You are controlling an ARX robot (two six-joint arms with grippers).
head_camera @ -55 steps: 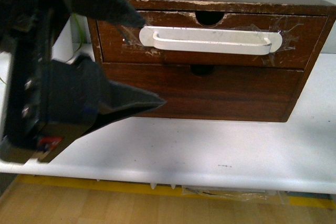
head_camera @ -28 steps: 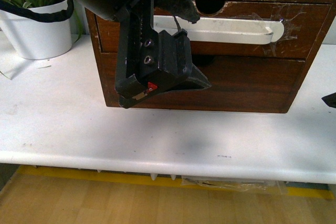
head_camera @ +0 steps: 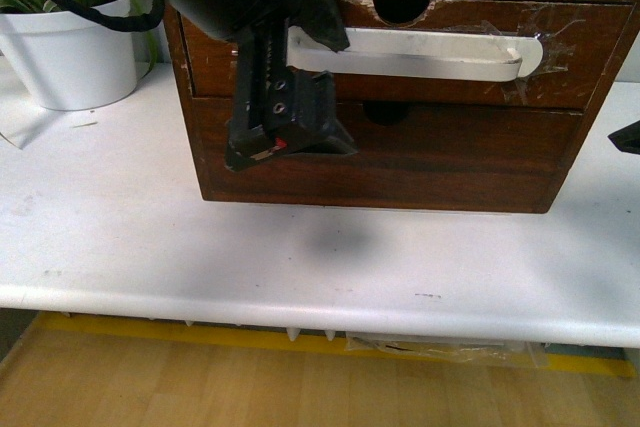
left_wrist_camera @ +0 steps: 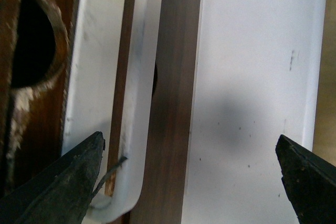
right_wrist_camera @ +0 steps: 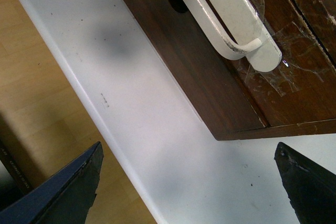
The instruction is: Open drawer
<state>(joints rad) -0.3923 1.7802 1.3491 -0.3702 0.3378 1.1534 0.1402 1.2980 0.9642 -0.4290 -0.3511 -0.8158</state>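
White tabletop [head_camera: 300, 257] fills the lower front view, with a potted plant [head_camera: 60, 57] at ten o'clock and a dark wooden two-drawer chest at twelve. The drawer [head_camera: 430, 94] I am after is the upper one. Its front carries a long white handle [head_camera: 430, 55] fixed on with clear tape, and a semicircular notch [head_camera: 398, 9] is cut into its chipped top edge. The plain lower drawer front [head_camera: 450, 157] has no handle, so the taped bar is the only thing on the chest I can grip.

My left gripper [head_camera: 335, 92] is turned upright at the handle's left end, and from there the bar runs off toward three o'clock. The fingers are spread wide, one above the bar and one below it over the lower front. I judge they are set that way so they can close across the bar. In the left wrist view one finger overlaps the handle's rounded end, but I cannot tell whether it touches. Nothing is clamped yet, and the drawer looks shut.

My right gripper [right_wrist_camera: 189, 182] hangs at three o'clock, also spread and empty, probably parked clear of the pull path.
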